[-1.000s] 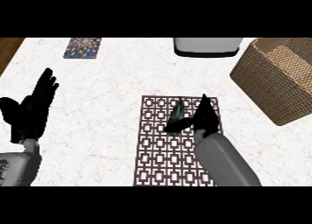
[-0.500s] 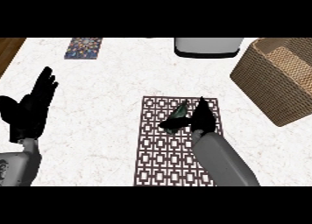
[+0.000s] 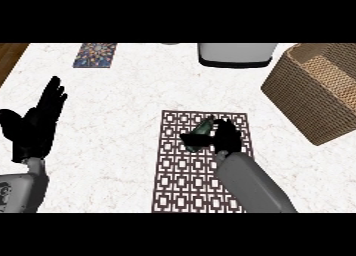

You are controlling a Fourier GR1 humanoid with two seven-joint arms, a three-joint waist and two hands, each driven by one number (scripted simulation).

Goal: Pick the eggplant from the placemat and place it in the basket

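Since the earlier frames the right hand [image 3: 224, 136] has stayed in about the same place over the placemat [image 3: 182, 180] and its fingers have closed in around the eggplant [image 3: 204, 127]; the left hand [image 3: 35, 125] has barely changed. Eggplant is dark, greenish at the tip, and sits on the far half of the placemat, near its far edge and roughly mid-width. Its upper part and a bit of its lower end show; the part between is hidden by the black thumb. Right hand is curled round it, thumb on the left side of the eggplant, fingers on the right. Cannot tell whether the eggplant is lifted or still touching the mat. The grey right forearm runs from the near right part of the placemat up to the hand, covering the mat's near right corner.

Placemat: brown lattice pattern on white, lying at the middle of the counter [image 3: 122, 95], reaching to its near edge.

Basket [image 3: 323, 90]: woven tan, at the right edge of the counter, well apart from the placemat, tilted in view, open side up.

Left hand is at the left side of the counter near its near edge, open, fingers straight and pointing up, holding nothing, resting.

A white container with a dark base [image 3: 236, 54] stands at the far edge, just left of the basket. A small patterned coaster [image 3: 94, 54] lies near the far left corner.
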